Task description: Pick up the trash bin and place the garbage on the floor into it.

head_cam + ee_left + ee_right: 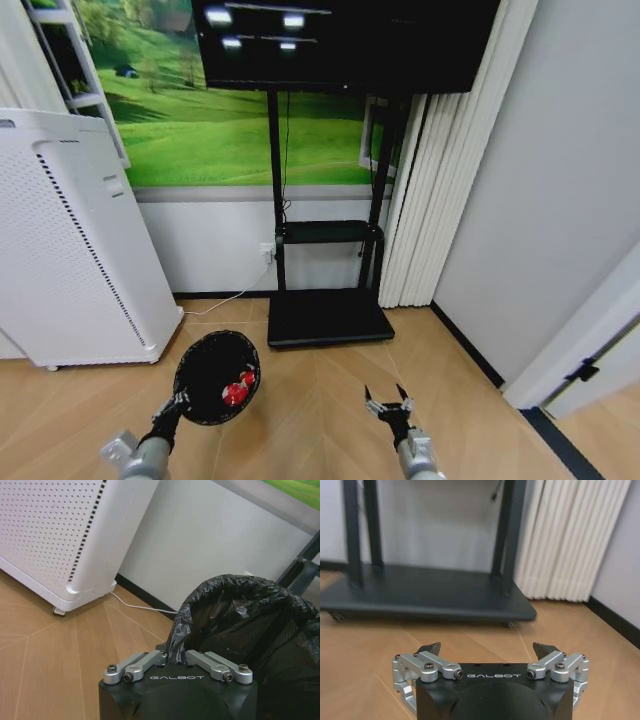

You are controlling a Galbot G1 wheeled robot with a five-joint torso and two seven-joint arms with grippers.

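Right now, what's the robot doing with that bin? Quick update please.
Left gripper shut on trash bin rim, bin held up. Red garbage inside it. Right gripper open, holding nothing, over floor. Nothing in the way.

Each arm ends in a grey cylindrical wrist section. The left gripper and right gripper share one construction: a matte black housing printed "GALBOT" in white, silver metal linkage bars fastened with dark hex-socket screws, and black pointed fingers.
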